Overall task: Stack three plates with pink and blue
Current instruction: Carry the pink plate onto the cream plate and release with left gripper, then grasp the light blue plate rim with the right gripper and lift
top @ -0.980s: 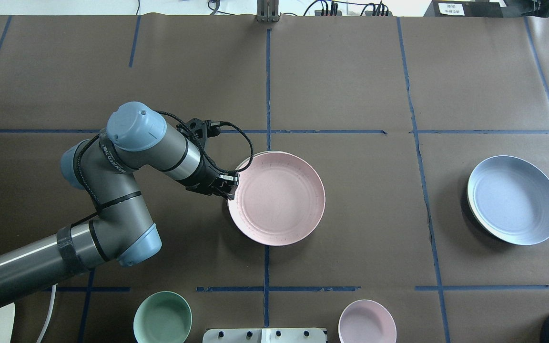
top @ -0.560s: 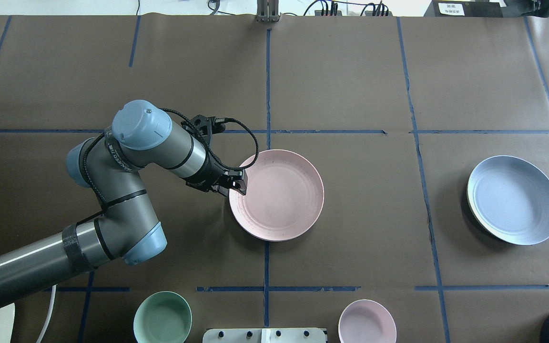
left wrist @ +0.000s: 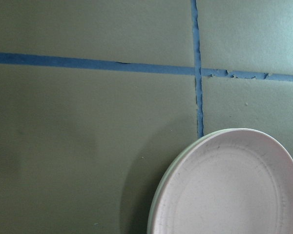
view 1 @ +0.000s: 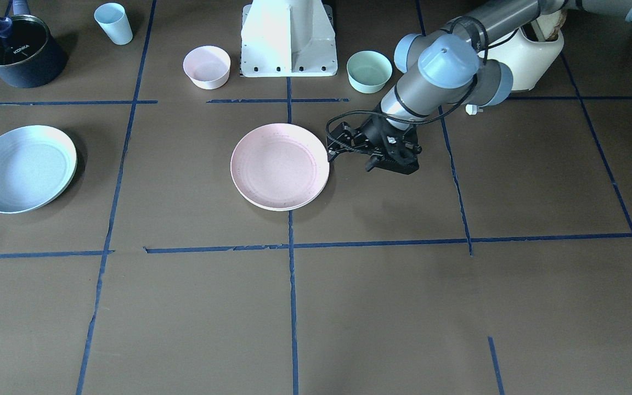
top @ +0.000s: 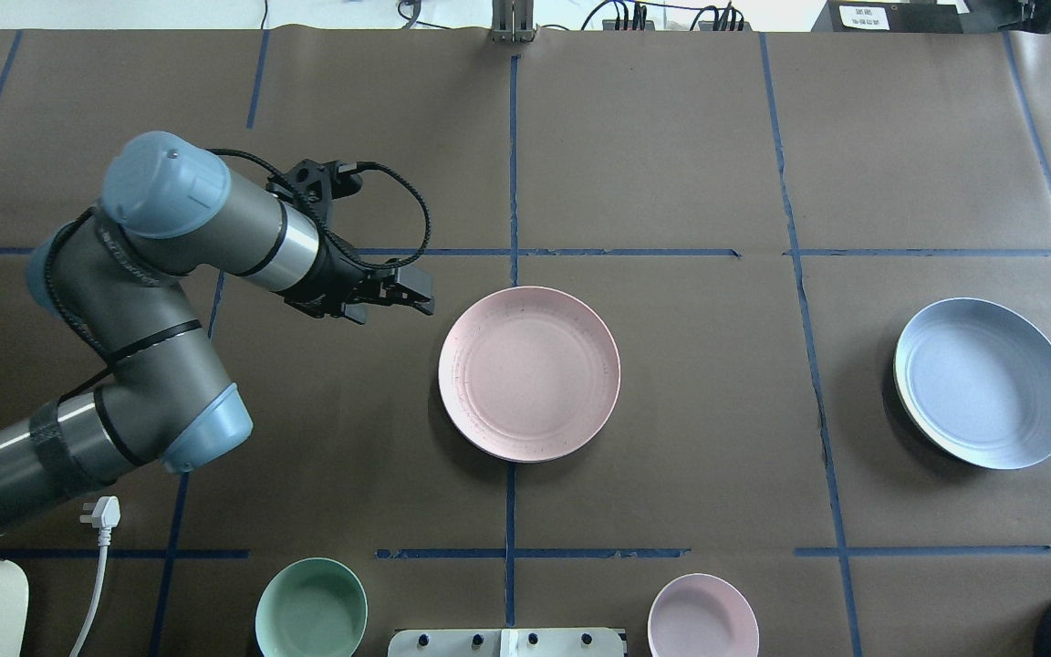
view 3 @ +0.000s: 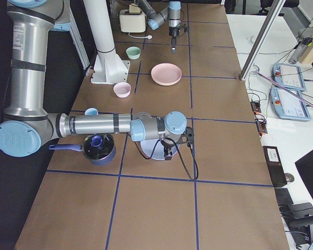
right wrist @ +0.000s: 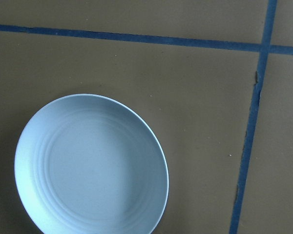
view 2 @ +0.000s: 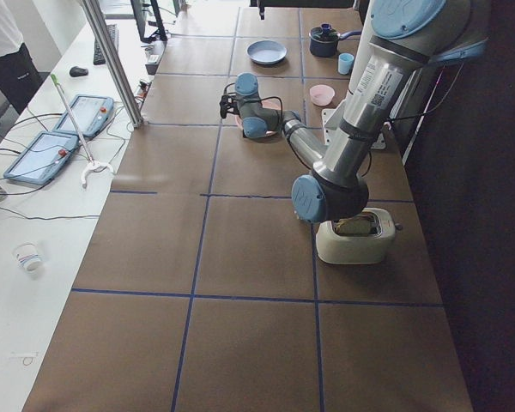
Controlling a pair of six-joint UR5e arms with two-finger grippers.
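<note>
The pale pink plate (top: pixel 530 372) lies flat at the table's middle, also seen in the front view (view 1: pixel 280 166). In the left wrist view (left wrist: pixel 229 190) a pale cream rim (left wrist: pixel 155 209) shows just under its edge, seemingly the cream plate, otherwise hidden. The light blue plate (top: pixel 983 383) lies apart at the right, also seen in the right wrist view (right wrist: pixel 90 163). My left gripper (top: pixel 421 297) is open and empty, off the pink plate's left rim (view 1: pixel 347 141). My right gripper (view 3: pixel 169 151) shows only in the exterior right view, over the blue plate; it is empty, but I cannot tell whether it is open or closed.
A mint-green bowl (top: pixel 311 610) and a small pink bowl (top: pixel 703 616) stand at the near edge beside the robot base (view 1: pixel 288 38). A dark pot (view 1: pixel 17 52), a light blue cup (view 1: pixel 113 23) and a toaster (view 1: pixel 535 55) stand near the robot. A plug (top: pixel 101 511) lies at the left.
My left gripper let go of the pink plate's left rim and drew back to the left and away from the robot. The pink plate settled flat.
</note>
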